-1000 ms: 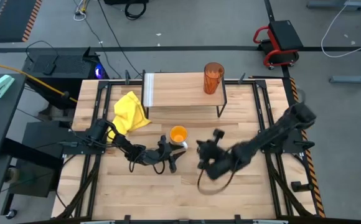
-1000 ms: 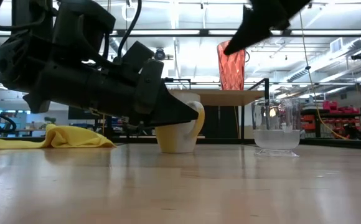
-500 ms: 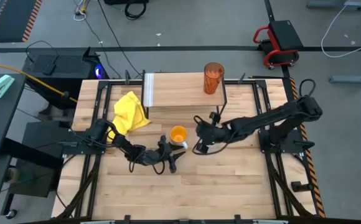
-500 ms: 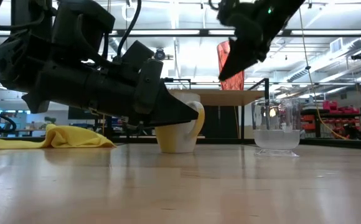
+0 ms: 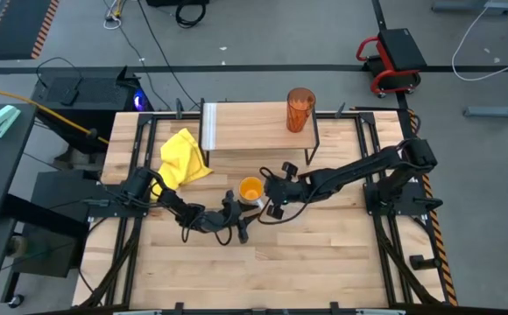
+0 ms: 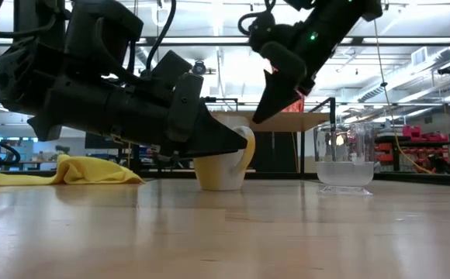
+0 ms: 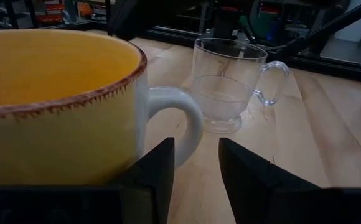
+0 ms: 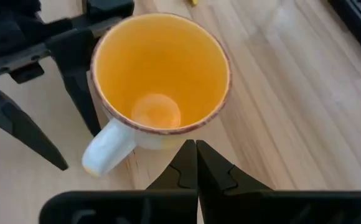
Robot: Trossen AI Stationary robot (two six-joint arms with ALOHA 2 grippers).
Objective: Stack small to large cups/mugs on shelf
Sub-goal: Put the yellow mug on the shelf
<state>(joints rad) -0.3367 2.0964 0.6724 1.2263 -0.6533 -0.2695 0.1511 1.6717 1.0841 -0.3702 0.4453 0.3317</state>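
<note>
Right claw (image 8: 196, 163), pressed together, hovers at the orange mug's (image 5: 250, 189) 3 o'clock to approach; left claw (image 7: 194, 167), spread, waits at its 7 o'clock.

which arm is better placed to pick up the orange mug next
Probably the left. The left claw is open, low on the table, its fingers flanking the orange mug's white handle. The right claw is shut, hovering above the mug's rim.

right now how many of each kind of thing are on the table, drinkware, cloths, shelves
drinkware: 3 (tumbler, mug, glass cup)
cloths: 1 (yellow cloth)
shelves: 1 (shelf, holding the tumbler)
total: 5
</note>
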